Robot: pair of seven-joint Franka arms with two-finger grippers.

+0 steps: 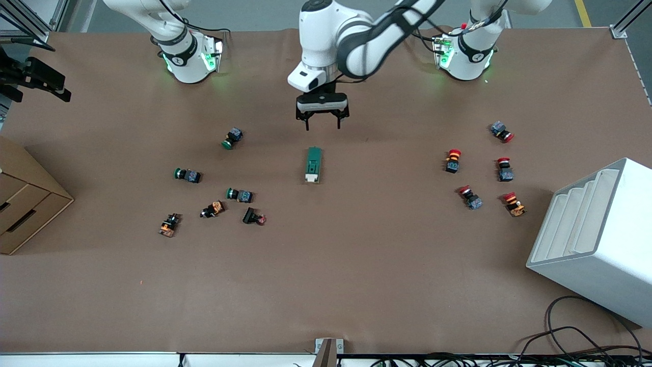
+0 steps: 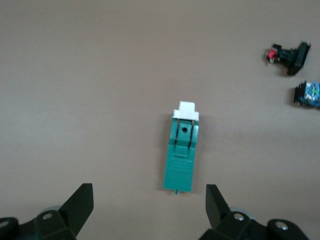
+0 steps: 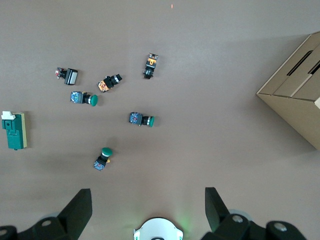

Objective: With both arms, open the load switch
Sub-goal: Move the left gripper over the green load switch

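Observation:
The load switch [image 1: 313,164] is a dark green block lying flat mid-table, its white tab at the end nearer the front camera. My left arm reaches in from its base, and the left gripper [image 1: 322,122] hangs open over bare table just off the switch's green end. In the left wrist view the load switch [image 2: 182,155] lies ahead of the left gripper [image 2: 148,195], not between the fingers. The right gripper [image 3: 147,200] is open and empty, held high over the table, out from its own base [image 3: 158,229]. From there the load switch [image 3: 14,131] shows at the picture's edge. The front view shows the right gripper.
Green-capped push buttons [image 1: 233,138] [image 1: 187,175] [image 1: 239,194] and small orange and black parts [image 1: 213,208] lie toward the right arm's end. Several red-capped buttons [image 1: 452,160] lie toward the left arm's end, near a white rack [image 1: 596,239]. A cardboard box [image 1: 25,204] stands at the right arm's end.

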